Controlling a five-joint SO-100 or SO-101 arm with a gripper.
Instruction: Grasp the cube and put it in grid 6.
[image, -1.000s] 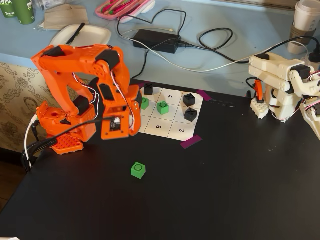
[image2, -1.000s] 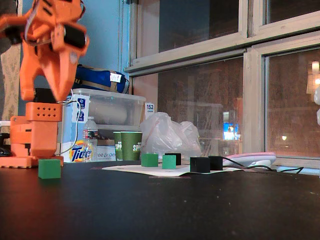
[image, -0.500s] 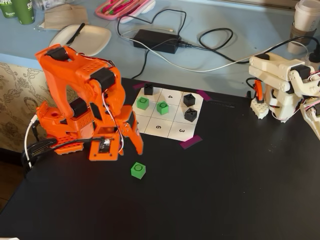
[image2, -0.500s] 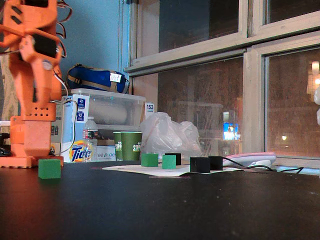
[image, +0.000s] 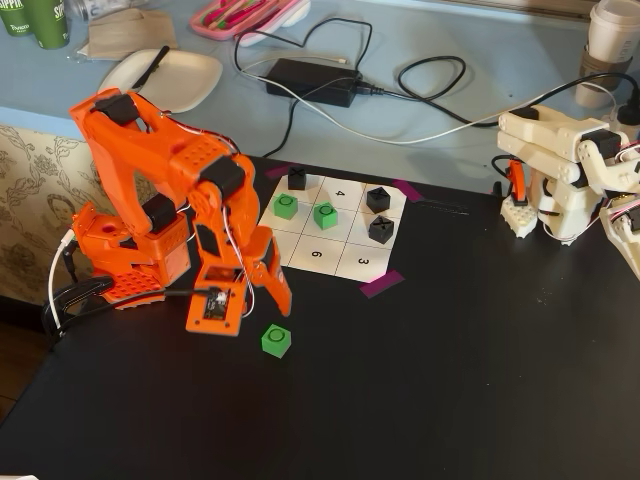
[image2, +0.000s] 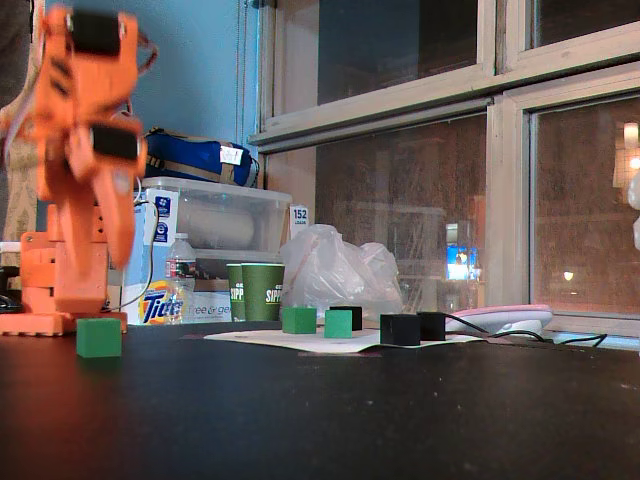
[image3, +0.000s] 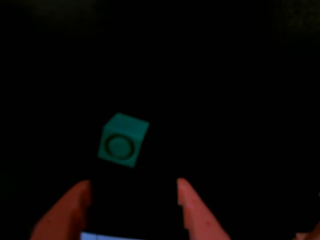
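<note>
Approach step: my jaws hung open and empty just above the bench (image: 450, 380), the cube (image3: 122, 139) loose ahead of them, off the sheet (image: 300, 250). Next I needed to drop, straddle it, close, then carry to grid 6 (image: 316, 254).

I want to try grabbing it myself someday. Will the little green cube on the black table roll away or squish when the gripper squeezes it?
The green cube probably won't roll: it sits flat on the table. It looks like hard plastic, so likely no squishing. It seems small and light, so a nudge from the open gripper might slide or turn it.
</note>
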